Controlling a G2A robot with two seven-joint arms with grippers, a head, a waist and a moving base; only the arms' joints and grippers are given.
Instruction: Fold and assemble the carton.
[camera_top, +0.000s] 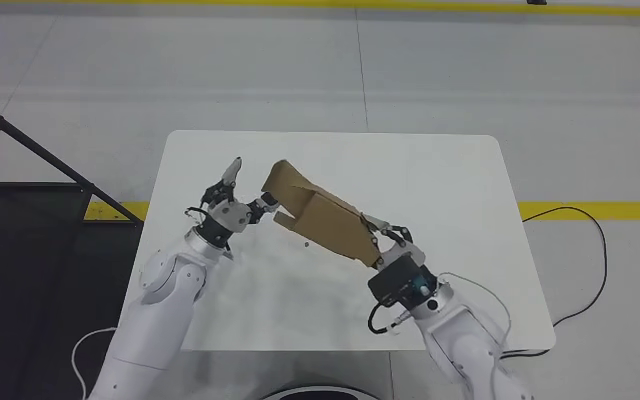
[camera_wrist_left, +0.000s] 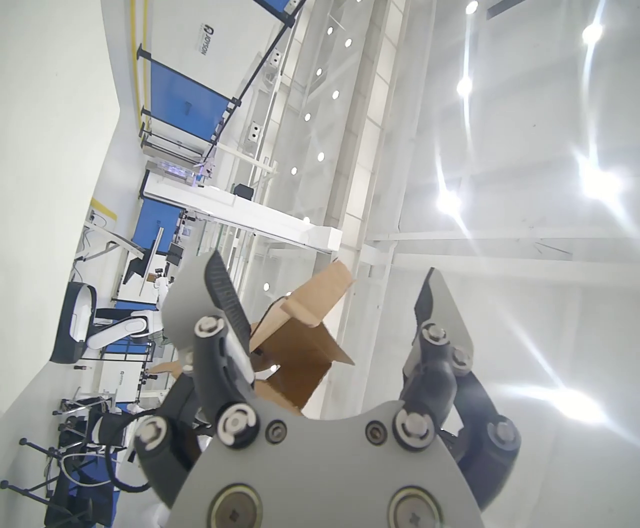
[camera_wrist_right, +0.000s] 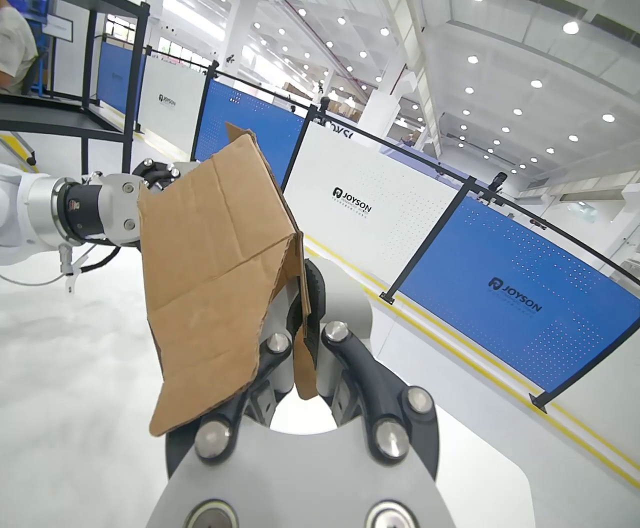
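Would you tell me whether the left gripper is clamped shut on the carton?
No, the left gripper stands wide open, and the carton is not pinched in it.

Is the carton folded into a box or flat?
Partly opened, not assembled: the carton bends along a crease, and its end flaps stick out loose. The right gripper clamps one edge.

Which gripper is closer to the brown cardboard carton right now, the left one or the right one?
Right. The right gripper is clamped on one end of the brown cardboard carton; the left gripper is open beside its opposite end.
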